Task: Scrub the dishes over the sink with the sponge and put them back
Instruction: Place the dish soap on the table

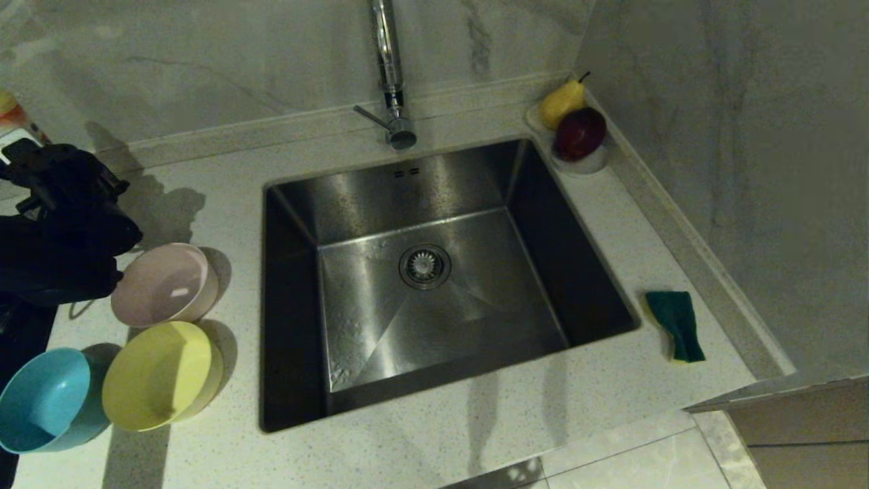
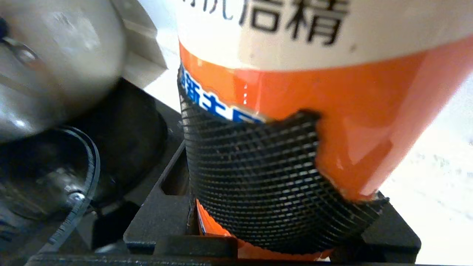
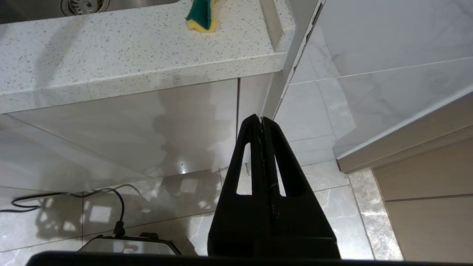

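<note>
Scene at the sink [image 1: 434,197], read from left to right. Far to the sink's left, the left gripper [image 2: 258,207] stood over the countertop [image 1: 475,428], its ribbed pads [image 2: 251,177] closed around an orange-and-white detergent bottle [image 2: 332,111] rather than any dish. Just below it and nearer the sink lay the three dishes, all upright and unscrubbed by the look of them: the pink bowl [image 1: 166,282] closest to the basin's left rim, the yellow bowl [image 1: 163,373] in front of it, and the blue bowl [image 1: 47,401] farthest from the sink, touching the yellow one. A tap [image 1: 390,75] rose behind the basin, whose floor was bare around the drain strainer [image 1: 425,266]. At the sink's far right corner sat a white dish [image 1: 584,161] with a pear [image 1: 562,102] and a dark red fruit [image 1: 580,132]. To the sink's right lay the sponge [image 1: 675,324], green face up. The right gripper [image 3: 262,122] hung below the counter edge, its fingers pressed together on nothing. Judged risks: the bulky left arm, so close above the pink bowl, could knock it into the basin or its neighbours; the smooth bottle might slip in a partial grip.
</note>
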